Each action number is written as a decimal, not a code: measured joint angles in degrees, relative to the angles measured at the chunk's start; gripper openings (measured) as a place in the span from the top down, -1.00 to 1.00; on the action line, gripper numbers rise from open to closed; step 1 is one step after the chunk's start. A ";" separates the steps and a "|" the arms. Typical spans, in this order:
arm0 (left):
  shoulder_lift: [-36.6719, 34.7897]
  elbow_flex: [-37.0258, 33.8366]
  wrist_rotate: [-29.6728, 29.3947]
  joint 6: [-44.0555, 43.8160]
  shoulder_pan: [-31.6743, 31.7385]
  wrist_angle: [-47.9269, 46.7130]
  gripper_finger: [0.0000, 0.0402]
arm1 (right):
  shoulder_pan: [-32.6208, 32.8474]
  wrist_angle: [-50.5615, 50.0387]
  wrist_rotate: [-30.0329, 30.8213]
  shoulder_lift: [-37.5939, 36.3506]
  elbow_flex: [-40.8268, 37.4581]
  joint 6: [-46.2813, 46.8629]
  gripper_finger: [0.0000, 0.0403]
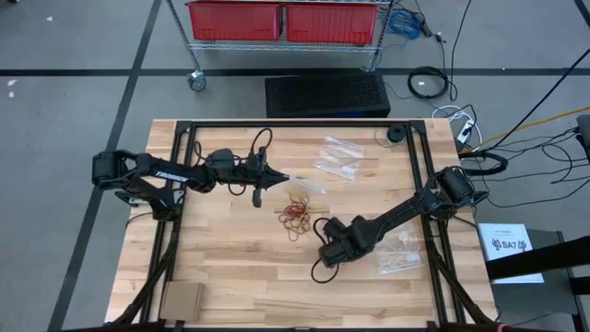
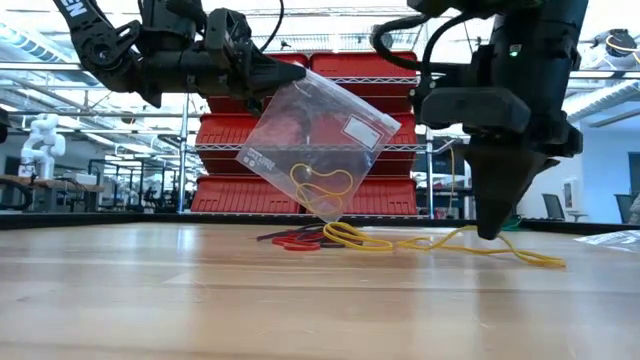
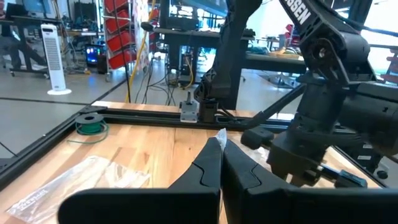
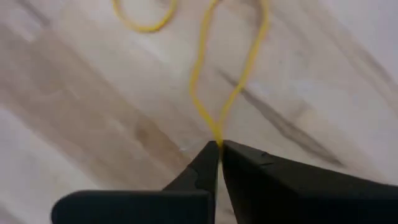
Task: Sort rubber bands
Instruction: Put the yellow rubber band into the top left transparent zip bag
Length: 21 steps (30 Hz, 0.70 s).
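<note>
While left tool (image 2: pixel 285 72) pinches a clear bag (image 2: pixel 315 140) aloft | right tool (image 4: pixel 219 148) points down, nipping a yellow band (image 4: pixel 211 93)

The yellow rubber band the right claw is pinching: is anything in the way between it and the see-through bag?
Nothing visible blocks it. The right gripper pinches the yellow rubber band at the table; the clear bag, held up by the left gripper, hangs beyond the band pile.
</note>
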 joint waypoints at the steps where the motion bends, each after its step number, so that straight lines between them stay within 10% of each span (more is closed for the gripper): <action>1: 0.00 0.00 0.00 0.00 0.00 -0.02 1.00 | 0.00 -0.08 0.02 0.00 -0.17 0.84 0.92; 14: 0.00 0.00 -0.02 0.22 -0.04 -0.09 1.00 | -1.84 3.37 1.21 1.01 -2.14 2.40 0.30; 21: 0.00 0.02 0.02 0.37 -0.04 -0.21 1.00 | -3.64 4.96 -0.20 3.46 -1.99 -3.21 0.50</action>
